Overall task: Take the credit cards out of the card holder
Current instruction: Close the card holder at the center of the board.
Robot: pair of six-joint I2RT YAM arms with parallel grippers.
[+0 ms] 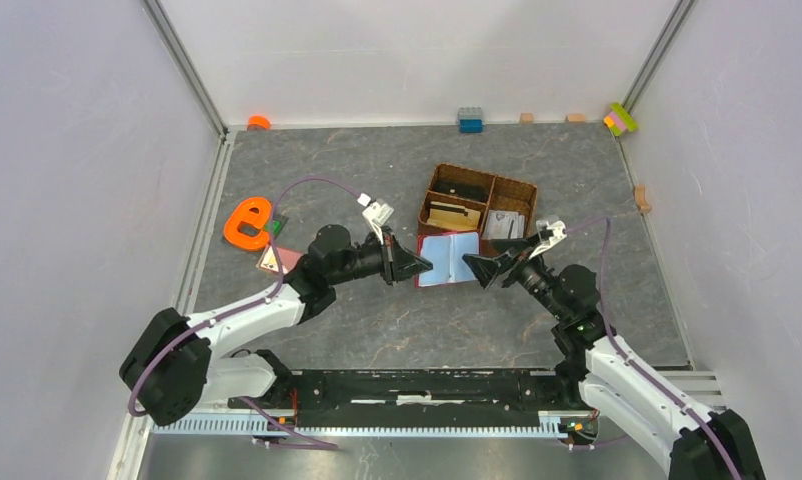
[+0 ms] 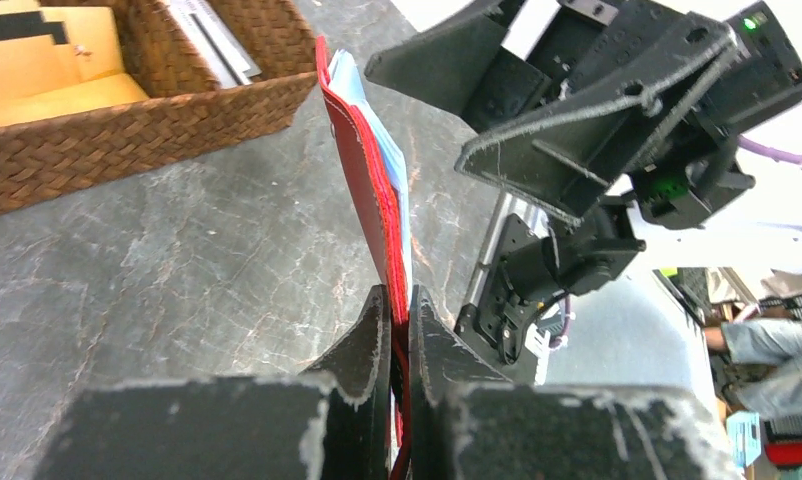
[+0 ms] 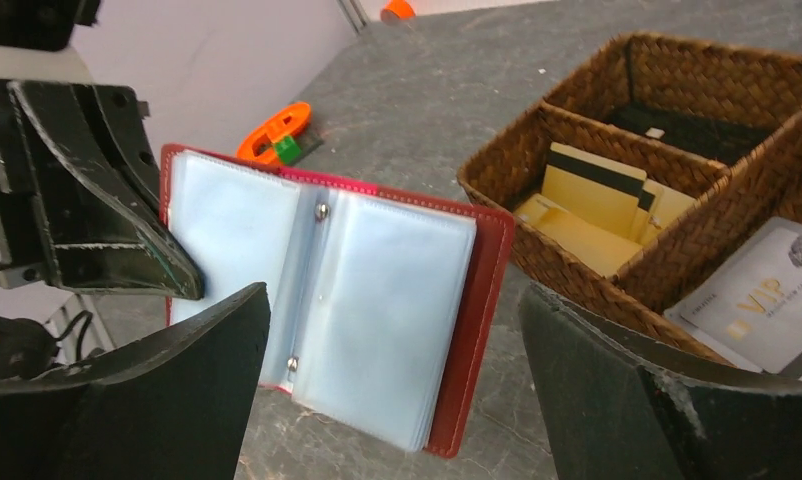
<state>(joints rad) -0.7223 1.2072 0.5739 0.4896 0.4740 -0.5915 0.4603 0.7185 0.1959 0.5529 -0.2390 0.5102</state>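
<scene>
Card holder [image 3: 487, 300] held open, emptying it now
My left pincer [image 2: 399, 305] clamps its edge; right pincer [image 1: 474, 267], apart, should grip the other edge.

Grippers: two, left gripper [image 1: 424, 268] and right gripper [image 1: 469, 266].
Card holder [image 1: 447, 260]: one, between gripper tips.
Wicker basket [image 3: 487, 195]: one, three compartments, just beyond both tips.
Tan cards [image 3: 587, 205] inside: at least two.
White-grey cards [image 3: 757, 300]: at least two; full count unreadable.
Large orange piece [image 1: 245, 222]: one, behind left gripper.
Blue block [image 1: 470, 120]: one, far beyond the tips.
</scene>
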